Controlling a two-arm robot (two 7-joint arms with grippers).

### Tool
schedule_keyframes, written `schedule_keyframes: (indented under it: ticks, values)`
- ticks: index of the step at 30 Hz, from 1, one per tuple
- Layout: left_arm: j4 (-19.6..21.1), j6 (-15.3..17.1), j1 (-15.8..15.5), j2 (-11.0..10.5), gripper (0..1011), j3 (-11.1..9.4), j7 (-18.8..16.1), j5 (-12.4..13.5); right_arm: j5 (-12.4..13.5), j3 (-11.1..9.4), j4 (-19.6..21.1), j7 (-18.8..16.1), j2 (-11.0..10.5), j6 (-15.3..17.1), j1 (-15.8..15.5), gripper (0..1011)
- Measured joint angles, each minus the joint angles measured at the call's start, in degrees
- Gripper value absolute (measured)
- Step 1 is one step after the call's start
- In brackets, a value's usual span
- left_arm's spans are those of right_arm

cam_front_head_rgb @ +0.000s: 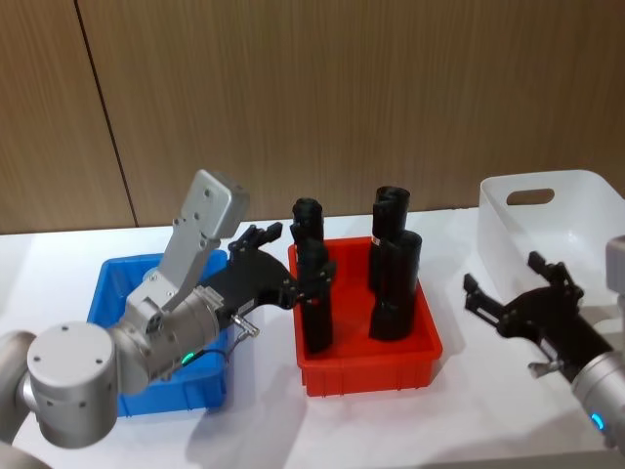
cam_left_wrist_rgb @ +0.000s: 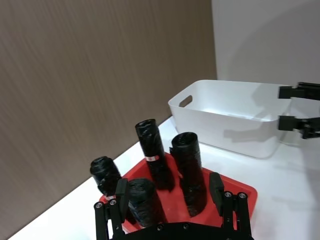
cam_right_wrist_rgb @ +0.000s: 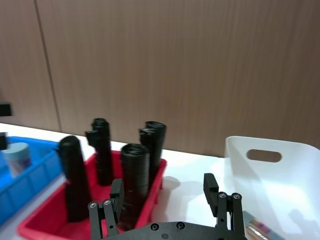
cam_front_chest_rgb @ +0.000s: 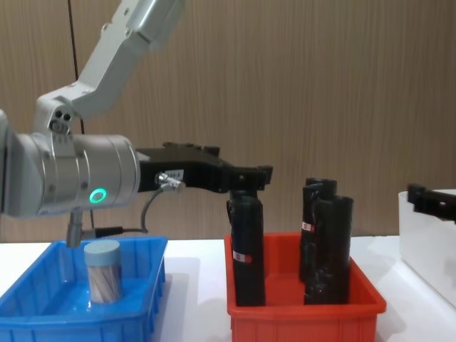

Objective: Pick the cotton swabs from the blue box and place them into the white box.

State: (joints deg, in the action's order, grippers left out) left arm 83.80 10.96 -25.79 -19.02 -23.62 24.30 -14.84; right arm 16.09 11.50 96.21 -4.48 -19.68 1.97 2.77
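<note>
Bright, even light; soft shadows

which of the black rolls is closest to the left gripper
The black roll in the front left corner of the red bin. The open left gripper is right at its top; the other three stand farther back or farther right.

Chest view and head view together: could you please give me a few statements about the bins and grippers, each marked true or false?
1. A cotton swab tub stands upright in the blue box. True.
2. The left gripper is shut on that tub. False: its jaws are open and empty, raised above the bins.
3. The red bin holds four black rolls. True.
4. The red bin sits to the right of the white box. False: it lies between the blue box and the white box.
5. The right gripper has its jaws open beside the white box. True.
</note>
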Motion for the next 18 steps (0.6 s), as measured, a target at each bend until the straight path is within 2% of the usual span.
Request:
schedule_keyframes:
  ticks: [9,18]
  values:
    - [2.74,-2.99,3.57,-0.85,1004,-0.71,-6.9,1.0,0.36,1.32,4.53,0.62,0.29,-0.02,-3.25,1002]
    - [5.52,-6.01,7.16,-1.71,1004,-1.44,-13.91,2.0,0.4,1.46,5.03,0.69,0.34,-0.02,-3.62,1002]
